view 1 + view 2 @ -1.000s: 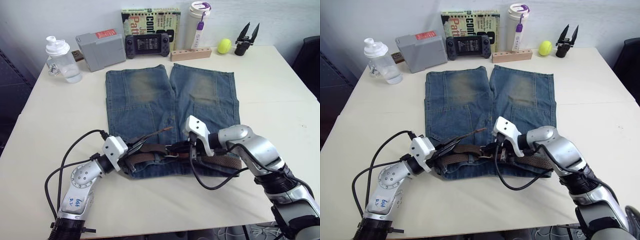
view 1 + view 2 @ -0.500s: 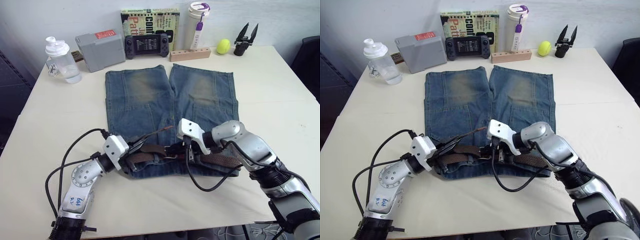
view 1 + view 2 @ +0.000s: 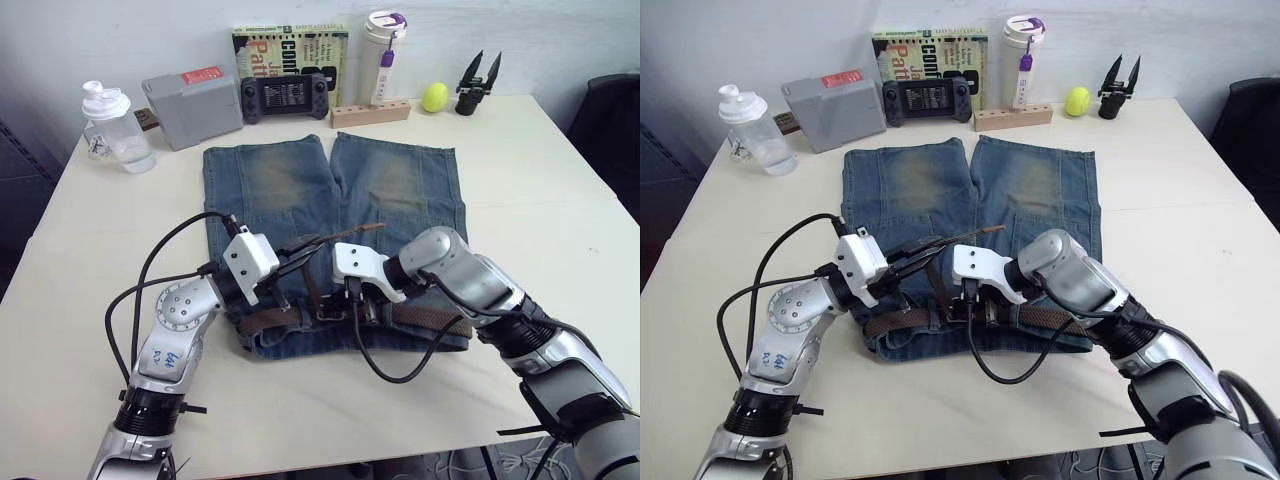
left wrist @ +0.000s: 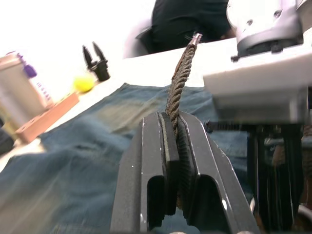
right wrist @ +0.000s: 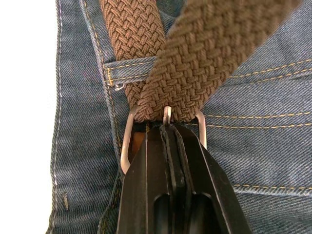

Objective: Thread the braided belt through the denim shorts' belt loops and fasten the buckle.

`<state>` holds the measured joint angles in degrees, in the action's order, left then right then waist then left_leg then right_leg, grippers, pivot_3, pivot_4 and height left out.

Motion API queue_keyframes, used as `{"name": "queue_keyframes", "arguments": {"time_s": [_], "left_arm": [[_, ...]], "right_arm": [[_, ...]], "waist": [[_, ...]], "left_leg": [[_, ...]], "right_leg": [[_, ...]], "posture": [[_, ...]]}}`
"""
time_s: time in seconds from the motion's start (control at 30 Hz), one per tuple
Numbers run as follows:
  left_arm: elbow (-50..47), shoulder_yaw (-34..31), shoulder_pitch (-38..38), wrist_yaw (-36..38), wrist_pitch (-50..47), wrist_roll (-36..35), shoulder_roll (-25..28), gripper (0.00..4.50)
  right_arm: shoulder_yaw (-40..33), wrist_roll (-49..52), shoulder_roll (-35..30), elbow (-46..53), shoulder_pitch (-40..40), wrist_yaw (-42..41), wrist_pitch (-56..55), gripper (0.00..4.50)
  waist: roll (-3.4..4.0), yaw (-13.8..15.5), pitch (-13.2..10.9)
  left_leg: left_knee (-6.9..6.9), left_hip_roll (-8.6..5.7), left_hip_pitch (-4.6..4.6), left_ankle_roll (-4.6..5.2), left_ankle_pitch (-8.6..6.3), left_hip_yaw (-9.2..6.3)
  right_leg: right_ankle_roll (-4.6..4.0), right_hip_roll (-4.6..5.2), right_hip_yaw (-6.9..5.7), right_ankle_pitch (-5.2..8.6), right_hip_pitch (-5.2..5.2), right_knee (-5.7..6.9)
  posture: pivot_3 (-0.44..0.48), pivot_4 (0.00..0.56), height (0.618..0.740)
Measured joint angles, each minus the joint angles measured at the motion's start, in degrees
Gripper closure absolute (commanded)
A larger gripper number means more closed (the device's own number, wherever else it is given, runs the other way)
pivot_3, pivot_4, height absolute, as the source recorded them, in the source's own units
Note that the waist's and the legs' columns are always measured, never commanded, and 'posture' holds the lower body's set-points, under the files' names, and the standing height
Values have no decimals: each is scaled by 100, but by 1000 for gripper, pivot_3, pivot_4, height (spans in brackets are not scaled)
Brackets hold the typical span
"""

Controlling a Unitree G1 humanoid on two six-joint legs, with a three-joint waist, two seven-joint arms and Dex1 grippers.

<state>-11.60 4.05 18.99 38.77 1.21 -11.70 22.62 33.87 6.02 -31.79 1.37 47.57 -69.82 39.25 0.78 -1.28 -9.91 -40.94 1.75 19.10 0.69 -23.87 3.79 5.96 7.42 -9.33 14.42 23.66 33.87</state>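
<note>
L claw (image 3: 290,268) lifted belt end higher. L claw pinches braided belt (image 4: 179,83); R claw (image 5: 168,127) clamps buckle (image 5: 127,139) on denim shorts (image 3: 290,185).

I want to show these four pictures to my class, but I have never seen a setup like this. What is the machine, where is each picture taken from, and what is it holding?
It is a two-armed humanoid robot working at a table. The two wide pictures come from cameras in its head, looking down over its arms. The two close-ups come from a camera on each wrist, looking along that gripper's black fingers.

On the table lie denim shorts with a braided belt along the waistband.

The left gripper is shut on the belt's free end, lifting it. The right gripper is shut at the silver buckle, where the belt passes through.

Along the far edge stand a bottle, grey box, book, game console and yellow ball.
</note>
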Motion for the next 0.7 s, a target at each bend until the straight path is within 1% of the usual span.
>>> {"name": "queue_keyframes", "arguments": {"time_s": [0.1, 0.2, 0.3, 0.5, 0.7], "left_arm": [[92, 121, 416, 179, -258, -146, -12, 4500], [169, 147, 597, 273, -362, -182, -34, 4500], [376, 157, 795, 371, -372, -186, -75, 4500], [828, 218, 1350, 785, -382, -243, -216, 4500], [1266, 349, 1860, 1250, -387, -264, -268, 4500]], "right_arm": [[193, -275, 125, -8, 130, -64, 41, 4417], [220, -479, 210, -8, 135, -114, 41, 4417], [257, -666, 313, -10, 142, -160, 41, 4417], [341, -1056, 477, -9, 157, -300, -36, 4417], [341, -1275, 538, 3, 152, -426, -74, 4417]], "waist": [[6, -46, 34], [6, -45, 54], [5, -42, 70], [8, -53, 90], [12, -44, 96]], "left_leg": [[4, 1, -5, -1, 0, 0], [3, 1, -14, -1, 0, 1], [4, 1, -25, -3, 1, 2], [29, 2, -69, -8, 1, 17], [33, 1, -77, -9, 1, 20]], "right_leg": [[-2, -1, 1, 1, 0, 0], [-2, -1, 3, 1, -9, 0], [-3, -2, 5, 2, -19, 1], [-8, -4, 14, 5, -42, 0], [-9, -4, 16, 5, -49, -1]], "posture": [[0, 150, 722], [0, 150, 722], [0, 150, 722], [0, 150, 722], [0, 150, 722]]}}
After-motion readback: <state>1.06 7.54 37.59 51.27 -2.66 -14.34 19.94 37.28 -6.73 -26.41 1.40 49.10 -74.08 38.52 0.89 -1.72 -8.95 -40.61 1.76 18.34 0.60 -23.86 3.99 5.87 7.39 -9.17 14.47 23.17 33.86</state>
